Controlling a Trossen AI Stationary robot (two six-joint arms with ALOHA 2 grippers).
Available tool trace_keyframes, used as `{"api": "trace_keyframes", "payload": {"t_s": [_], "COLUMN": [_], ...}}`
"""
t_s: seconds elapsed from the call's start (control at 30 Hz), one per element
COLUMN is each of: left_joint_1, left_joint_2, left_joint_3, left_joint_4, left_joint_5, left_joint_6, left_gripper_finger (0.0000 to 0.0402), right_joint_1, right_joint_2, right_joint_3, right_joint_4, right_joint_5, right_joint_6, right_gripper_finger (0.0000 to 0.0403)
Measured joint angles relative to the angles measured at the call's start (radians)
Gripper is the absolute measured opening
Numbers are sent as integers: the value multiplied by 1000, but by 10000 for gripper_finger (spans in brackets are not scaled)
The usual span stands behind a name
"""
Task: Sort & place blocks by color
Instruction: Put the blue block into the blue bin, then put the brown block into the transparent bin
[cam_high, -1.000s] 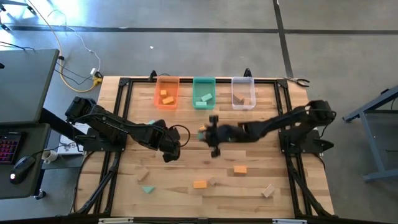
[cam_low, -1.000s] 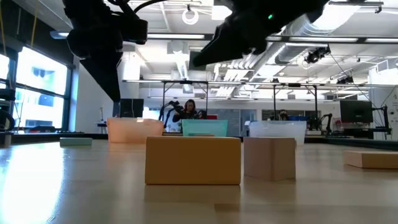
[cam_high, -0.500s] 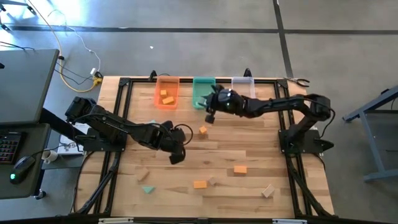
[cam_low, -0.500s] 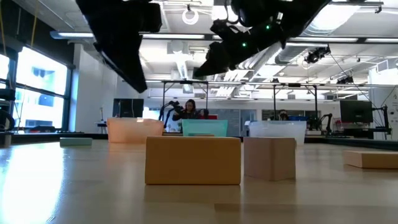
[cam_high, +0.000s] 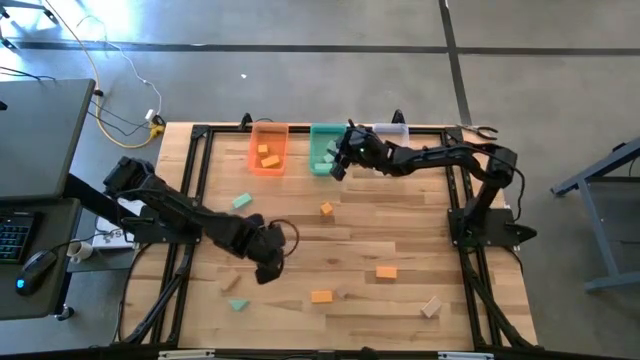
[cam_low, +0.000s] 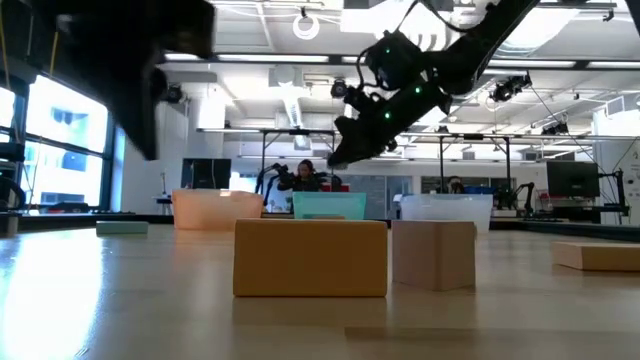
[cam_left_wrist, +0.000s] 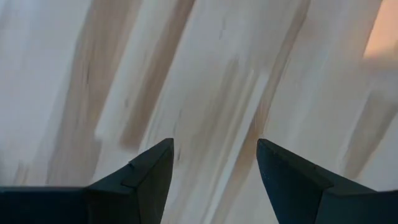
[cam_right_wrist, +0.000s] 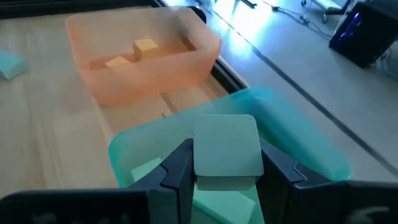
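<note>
Even, bright overhead light fills the room; ceiling strip lamps and a left-hand window glare in the low view, turning the arms to silhouettes. The tabletop in the left wrist view is streaked, probably motion blur. Shadows stay soft.

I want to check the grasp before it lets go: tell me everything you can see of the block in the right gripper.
The green block is a pale teal-green cube with smooth flat faces and softly rounded corners, looking like painted wood. It sits upright, clamped on two opposite sides by the right gripper, above the open green bin, which already holds green blocks. Nothing but the fingers touches it.
</note>
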Motion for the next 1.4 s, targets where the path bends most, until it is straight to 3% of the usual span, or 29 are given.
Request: {"api": "trace_keyframes", "payload": {"t_s": [0.53, 0.73, 1.03, 1.4], "left_joint_1": [-200, -248, -275, -309], "left_joint_2": [0, 0, 0, -1], "left_joint_3": [0, 0, 0, -17], "left_joint_4": [-314, -317, -314, -287], "left_joint_5": [169, 209, 236, 236], "left_joint_6": [-328, -405, -524, -666], "left_gripper_finger": [216, 216, 216, 216], "right_joint_1": [-71, -64, -55, -34], "right_joint_2": [30, 30, 30, 30], "right_joint_3": [0, 0, 0, 0], "right_joint_4": [-42, -44, -42, -42], "right_joint_5": [-108, -138, -145, -183], "right_joint_6": [230, 220, 226, 240], "right_gripper_finger": [115, 132, 209, 220]}}
